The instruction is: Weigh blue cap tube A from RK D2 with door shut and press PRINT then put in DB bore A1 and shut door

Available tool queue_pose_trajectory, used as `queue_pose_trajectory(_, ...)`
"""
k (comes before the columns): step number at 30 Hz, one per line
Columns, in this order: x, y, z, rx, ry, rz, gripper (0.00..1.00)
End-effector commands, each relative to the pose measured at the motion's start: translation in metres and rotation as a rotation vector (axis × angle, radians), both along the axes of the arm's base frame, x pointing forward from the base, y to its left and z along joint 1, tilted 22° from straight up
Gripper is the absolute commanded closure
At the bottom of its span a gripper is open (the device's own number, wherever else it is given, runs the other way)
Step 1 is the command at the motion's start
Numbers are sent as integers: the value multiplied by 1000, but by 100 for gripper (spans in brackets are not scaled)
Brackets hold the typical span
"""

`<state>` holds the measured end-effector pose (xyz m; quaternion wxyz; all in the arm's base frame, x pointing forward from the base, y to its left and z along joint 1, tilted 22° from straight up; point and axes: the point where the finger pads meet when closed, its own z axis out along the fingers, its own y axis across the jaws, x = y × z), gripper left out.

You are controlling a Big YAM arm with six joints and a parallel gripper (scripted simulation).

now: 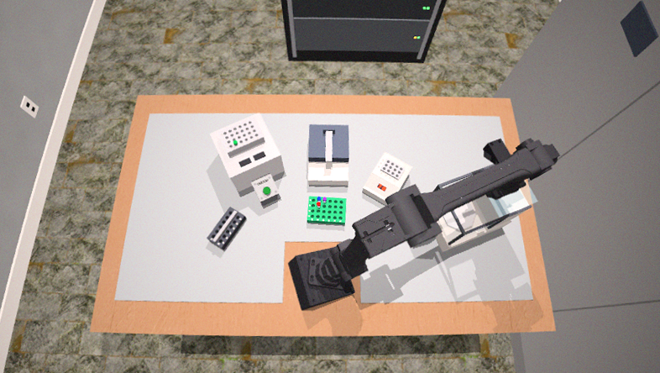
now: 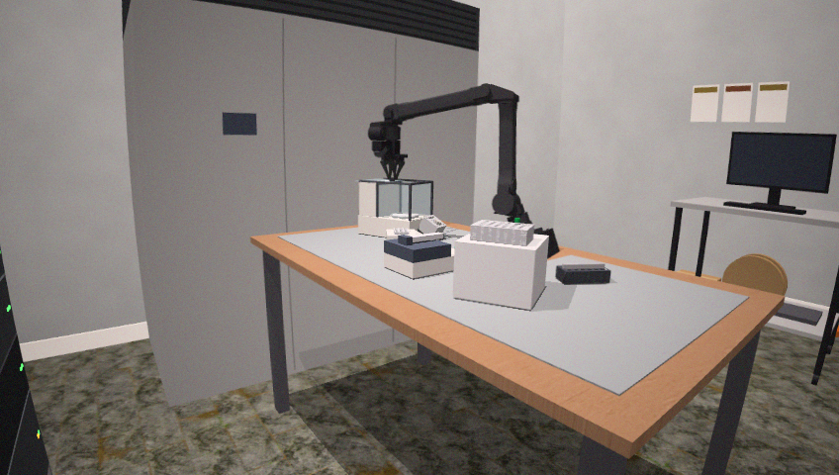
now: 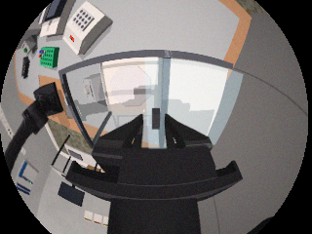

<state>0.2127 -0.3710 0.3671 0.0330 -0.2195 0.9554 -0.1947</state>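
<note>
Top view: black jointed arm (image 1: 453, 186) reaches over to white balance w/ dark-framed glass box (image 1: 468, 239) (image 2: 382, 225) (image 3: 167, 54). Blue-capped tube (image 1: 319, 199) is in green rectangular rack (image 1: 338, 221) (image 3: 49, 58), near a purple cap & a red cap. White dry block w/ dark round bores (image 1: 385, 174) (image 3: 88, 26) is beside the balance.

Ext. view: black two-fingered gripper (image 2: 392, 177) (image 3: 153, 117) points down at top of glass box; can't tell if touching.

Wrist view: gripper partly open, narrow gap, nothing held; small dark block (image 3: 156, 118) shows btwn fingertips. Glass pane lies partway across box top.
</note>
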Motion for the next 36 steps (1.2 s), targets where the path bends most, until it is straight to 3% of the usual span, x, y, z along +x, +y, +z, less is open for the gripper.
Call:
queue_pose_trajectory(1, 2, -3, 15, -27, -18, 1, 70)
queue_pose_trajectory(5, 2, -3, 15, -27, -18, 1, 70)
queue_pose_trajectory(11, 2, 2, 39, -46, -31, 3, 70)
queue_pose_trajectory(36, -1, 16, 68, -41, -30, 2, 70)
